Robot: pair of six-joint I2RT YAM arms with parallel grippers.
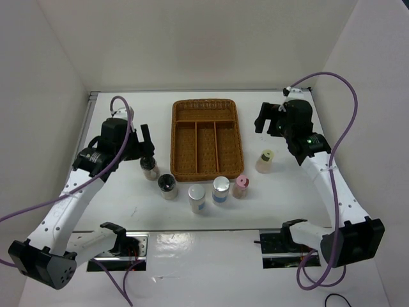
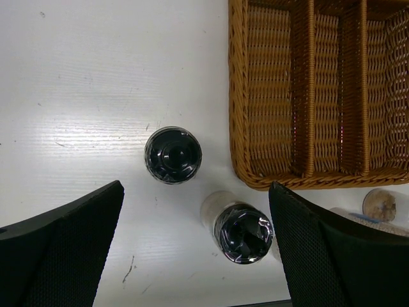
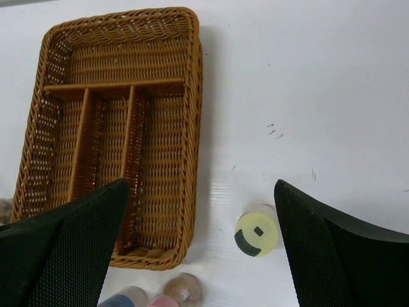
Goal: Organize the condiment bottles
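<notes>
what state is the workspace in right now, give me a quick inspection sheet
surface: white table, a few small dark scuffs
job's things: six bottles upright on the table, none in the wicker tray, whose compartments are all empty; far black-lid bottle and near black-lid bottle off its near left corner; white-lid bottle, blue-label bottle and pink-lid bottle in front of it; yellow-green-lid bottle to its right
clutter: nothing seen
grippers: left gripper open above the black-lid pair; right gripper open above the yellow-green-lid bottle; neither holds anything
cables: purple cables loop from both arms, clear of the bottles
surroundings: plain white walls
</notes>
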